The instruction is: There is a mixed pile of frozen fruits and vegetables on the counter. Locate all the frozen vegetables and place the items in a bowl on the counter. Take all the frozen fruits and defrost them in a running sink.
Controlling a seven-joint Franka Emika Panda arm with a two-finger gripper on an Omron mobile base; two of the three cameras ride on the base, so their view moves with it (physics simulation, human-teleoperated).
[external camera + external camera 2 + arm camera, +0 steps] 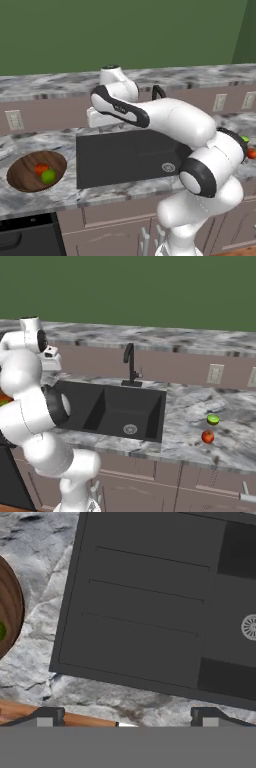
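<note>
The wooden bowl (20,175) sits on the counter (30,145) left of the sink (125,155). In it lie the red-orange tomato-like vegetable (41,168) and the plain green ball (48,176). The two fruits, a small red ball (207,436) and a flattish green piece (213,419), rest on the counter right of the sink. My gripper (127,718) hangs open and empty above the sink's left half, near its front rim. In the hand view the bowl's rim (12,607) and a sliver of the green ball (2,631) show at the left edge.
A thin black faucet (130,363) stands behind the basin, and a round silver drain (130,429) lies in its floor. Wall outlets (215,374) sit on the backsplash. My own arm blocks much of the right counter in the left base view.
</note>
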